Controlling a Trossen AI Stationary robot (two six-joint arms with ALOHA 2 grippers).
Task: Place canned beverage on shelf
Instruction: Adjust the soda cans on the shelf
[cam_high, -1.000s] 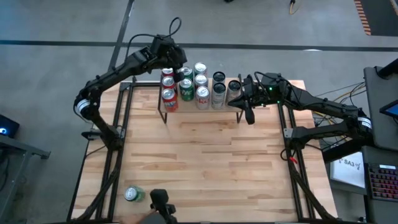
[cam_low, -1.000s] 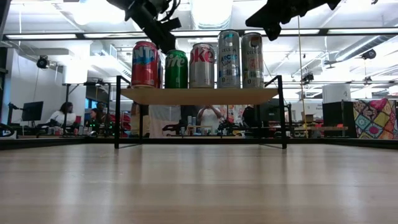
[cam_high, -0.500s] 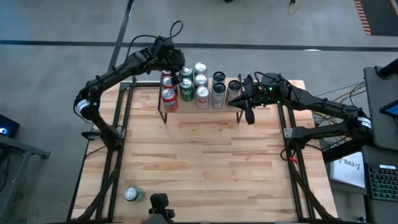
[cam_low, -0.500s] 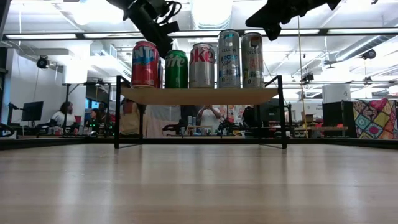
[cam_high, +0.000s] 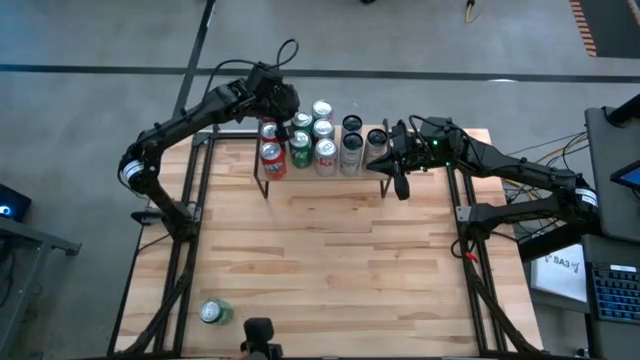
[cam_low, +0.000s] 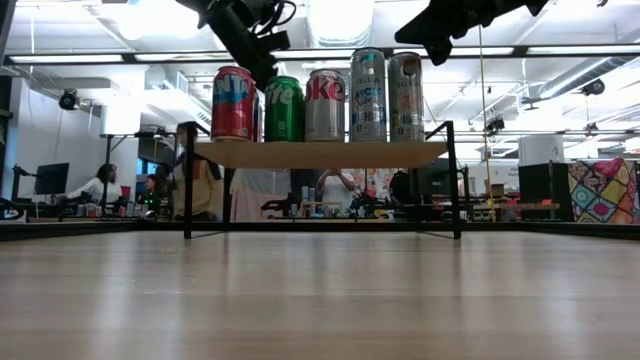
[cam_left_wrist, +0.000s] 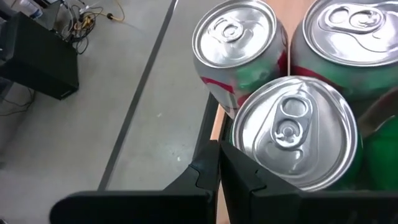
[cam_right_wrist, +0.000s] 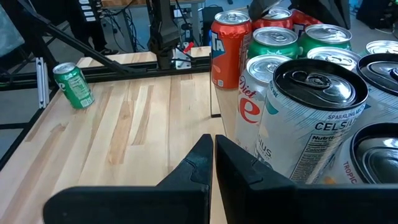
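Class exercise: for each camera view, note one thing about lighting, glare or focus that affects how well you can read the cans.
Low view: bright ceiling lights backlight the shelf; arms show as silhouettes. Left wrist view: can tops gleam; the left pincer is soft-edged. Right wrist view: the lettered silver can reads sharply. High view: even light, labels too small.

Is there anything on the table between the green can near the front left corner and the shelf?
Nothing visible: bare tabletop lies between the green can and the shelf. Both tools, left tool and right tool, are shut at the shelf, far from that can.
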